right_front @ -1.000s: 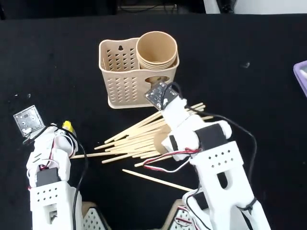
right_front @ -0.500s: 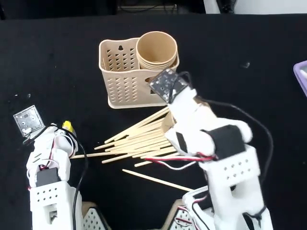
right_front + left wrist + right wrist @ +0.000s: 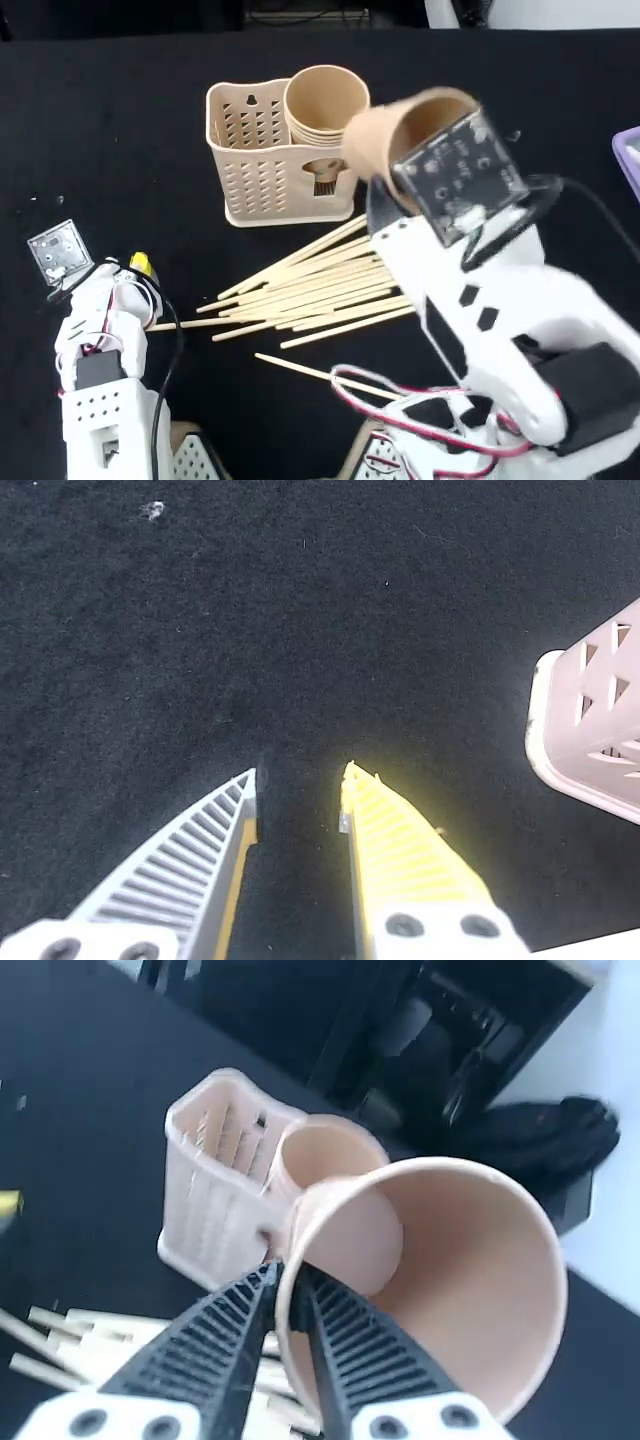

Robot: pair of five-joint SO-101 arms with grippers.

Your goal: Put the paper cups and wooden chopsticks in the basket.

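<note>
**Cup transfer, carrying step.** The right gripper [image 3: 288, 1272] is clenched across the wall of a paper cup [image 3: 400, 135], one jaw inside and one outside. It holds the cup tilted in the air just beside the basket [image 3: 255, 175], base end nearest the stacked paper cups [image 3: 325, 100] already in one compartment. The wooden chopsticks [image 3: 310, 290] lie fanned on the black table [image 3: 120, 120] in front of the basket, with one stray chopstick [image 3: 320, 372] apart from them. The left gripper [image 3: 300, 780] sits low over the table, jaws parted, grasping nothing. The next move probably calls for righting the cup over the stack, base down, and lowering it to nest — then releasing.
</note>
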